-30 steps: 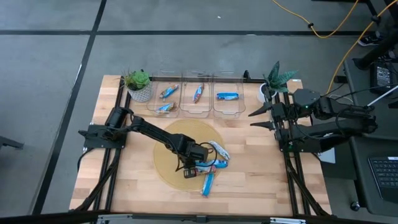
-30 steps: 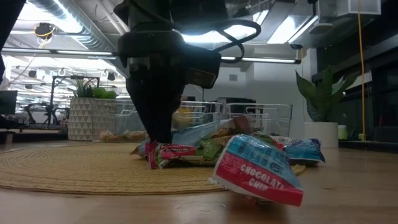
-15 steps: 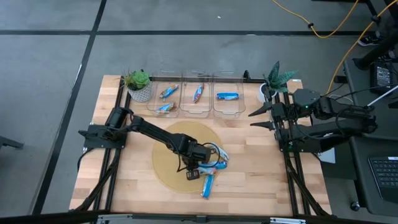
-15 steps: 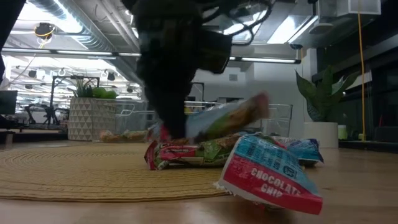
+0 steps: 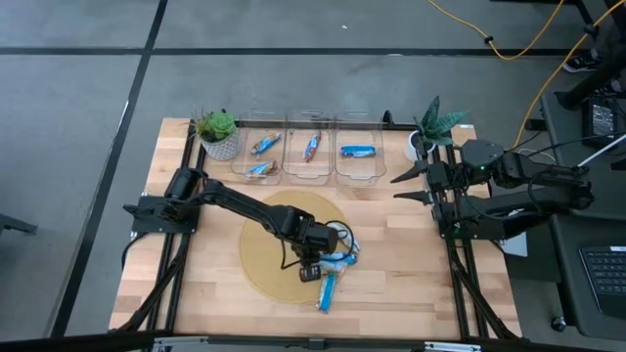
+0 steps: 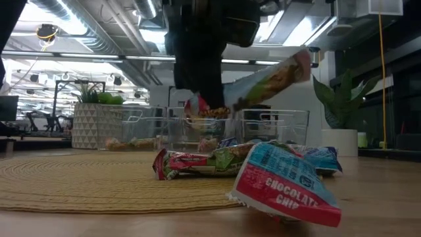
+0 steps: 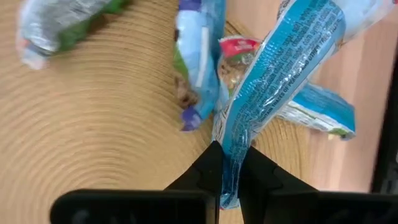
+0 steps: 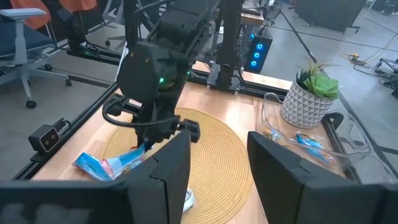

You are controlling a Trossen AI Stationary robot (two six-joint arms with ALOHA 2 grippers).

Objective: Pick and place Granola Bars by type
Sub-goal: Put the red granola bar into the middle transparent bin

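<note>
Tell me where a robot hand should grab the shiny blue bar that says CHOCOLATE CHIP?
Probably the shiny blue and red bar, lying flat on the wooden table off the round woven mat, is best pinched across its narrow middle from straight above, away from the neighbouring bars.

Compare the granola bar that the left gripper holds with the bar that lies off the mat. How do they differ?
The held bar hangs tilted in the air, pinched at one end by the left gripper; the "Chocolate Chip" bar rests on the bare table, beside the woven mat. The held bar shows a blue wrapper, the lying one blue with a red band. Both are shiny wrapped bars.
</note>
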